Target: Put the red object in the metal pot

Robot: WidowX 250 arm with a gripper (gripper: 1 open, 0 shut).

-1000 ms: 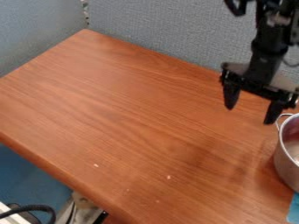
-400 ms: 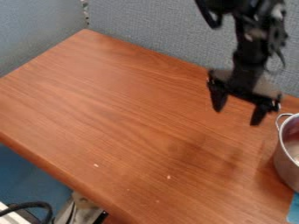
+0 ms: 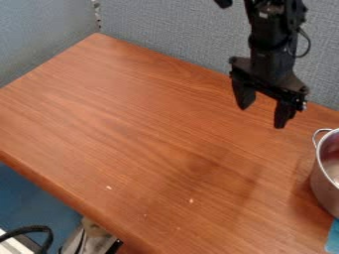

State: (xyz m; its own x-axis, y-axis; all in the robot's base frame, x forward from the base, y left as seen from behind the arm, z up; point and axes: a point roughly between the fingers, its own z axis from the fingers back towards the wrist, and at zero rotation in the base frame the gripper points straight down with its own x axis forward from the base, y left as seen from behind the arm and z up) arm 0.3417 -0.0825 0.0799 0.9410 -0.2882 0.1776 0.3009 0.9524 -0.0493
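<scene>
Wooden desk (image 3: 119, 119) is lying bare; the gripper (image 3: 265, 102), fingers spread and empty, is hovering upper right. The metal pot (image 3: 324, 174) is sitting at right edge, pinkish-red showing inside it, probably the red object.

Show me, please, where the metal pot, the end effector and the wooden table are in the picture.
metal pot (image 3: 323, 171): camera view, on its left outer wall.
end effector (image 3: 263, 105): camera view, midway between its two open fingertips.
wooden table (image 3: 119, 119): camera view, on the bare top.
</scene>
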